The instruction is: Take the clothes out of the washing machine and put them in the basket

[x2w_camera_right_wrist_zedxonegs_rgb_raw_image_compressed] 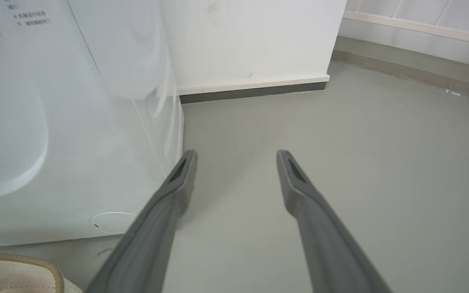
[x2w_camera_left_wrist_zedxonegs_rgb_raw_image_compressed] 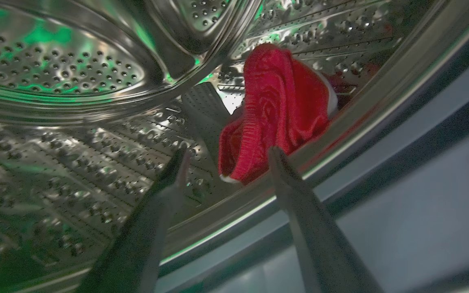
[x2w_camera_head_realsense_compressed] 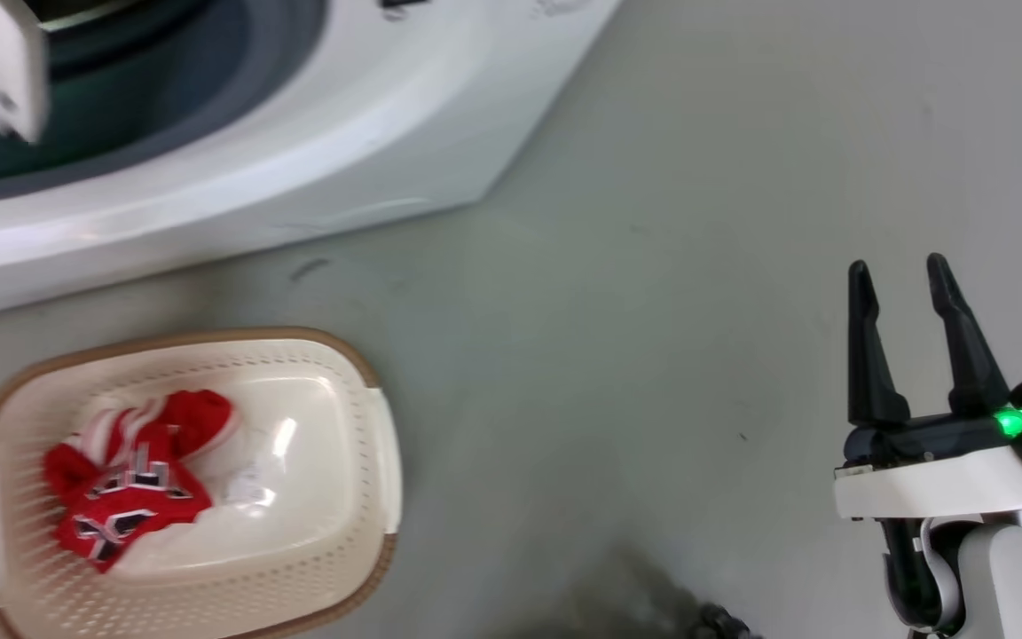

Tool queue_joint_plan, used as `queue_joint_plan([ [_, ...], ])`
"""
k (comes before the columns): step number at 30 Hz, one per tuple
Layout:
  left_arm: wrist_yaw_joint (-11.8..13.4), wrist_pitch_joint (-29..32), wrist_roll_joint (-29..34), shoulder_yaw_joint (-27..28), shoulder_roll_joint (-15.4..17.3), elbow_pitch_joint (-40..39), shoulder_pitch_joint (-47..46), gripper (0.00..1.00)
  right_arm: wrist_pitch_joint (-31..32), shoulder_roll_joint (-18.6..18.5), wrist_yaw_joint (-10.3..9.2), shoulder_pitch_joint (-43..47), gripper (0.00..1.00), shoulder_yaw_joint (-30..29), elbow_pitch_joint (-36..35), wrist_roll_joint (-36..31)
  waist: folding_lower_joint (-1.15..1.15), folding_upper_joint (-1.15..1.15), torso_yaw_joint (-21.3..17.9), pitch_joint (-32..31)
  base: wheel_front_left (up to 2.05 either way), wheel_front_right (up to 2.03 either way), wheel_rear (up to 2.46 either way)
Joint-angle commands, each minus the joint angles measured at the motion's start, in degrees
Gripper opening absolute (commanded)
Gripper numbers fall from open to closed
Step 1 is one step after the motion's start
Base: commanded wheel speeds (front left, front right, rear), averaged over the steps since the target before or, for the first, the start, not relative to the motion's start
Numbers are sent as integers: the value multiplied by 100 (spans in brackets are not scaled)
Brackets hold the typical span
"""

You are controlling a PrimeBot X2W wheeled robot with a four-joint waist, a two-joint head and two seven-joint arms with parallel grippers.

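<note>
The left pincer (x2w_camera_left_wrist_zedxonegs_rgb_raw_image_compressed: 229, 152) is inside the mouth of the washing machine (x2w_camera_head_realsense_compressed: 298, 133), its two fingers spread wide and gripping nothing. Just beyond its tips a plain red garment (x2w_camera_left_wrist_zedxonegs_rgb_raw_image_compressed: 283, 106) with a sliver of white trim lies bunched against the steel drum (x2w_camera_left_wrist_zedxonegs_rgb_raw_image_compressed: 75, 73), close to the drum's front lip. The lower fold of the cloth sits between the two fingertips, and the fingertip (x2w_camera_left_wrist_zedxonegs_rgb_raw_image_compressed: 277, 156) on the right side of the left wrist view is right at the cloth's edge; whether it touches cannot be told.

The right pincer (x2w_camera_head_realsense_compressed: 897, 264) hangs over the bare grey floor (x2w_camera_head_realsense_compressed: 653, 311), well apart from the machine and the basket (x2w_camera_head_realsense_compressed: 334, 532). Its fingers are parted and hold nothing, also seen in its own wrist view (x2w_camera_right_wrist_zedxonegs_rgb_raw_image_compressed: 237, 152), where they point at the floor beside the machine's white side.

The basket stands on the floor just in front of the machine. The red jersey (x2w_camera_head_realsense_compressed: 129, 484), with white stripes and dark-and-white lettering, lies crumpled in its left half.
</note>
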Motion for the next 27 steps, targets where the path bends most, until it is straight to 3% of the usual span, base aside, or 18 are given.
queue_joint_plan([
  [1,-2,118,-94,-22,58,47,-251,100,-12,13,-6,-80,100,44,-1,57,-1,0,-436,449,0,0,0],
  [4,-3,833,-352,-314,290,307,-1078,100,-12,14,-6,-103,100,225,-33,256,-1,0,-694,766,0,0,0],
  [12,38,1831,-577,-312,310,913,-2309,100,-12,13,-6,-77,100,575,-103,518,-1,0,-1034,1164,0,0,0],
  [17,213,2156,-706,-200,112,1416,-2806,100,-12,10,-6,62,100,640,-104,633,-1,0,-1103,1254,0,0,0],
  [27,148,2694,-510,-585,76,2081,-3065,100,-12,11,-6,-15,100,491,-190,663,-1,0,-1049,1402,0,0,0],
])
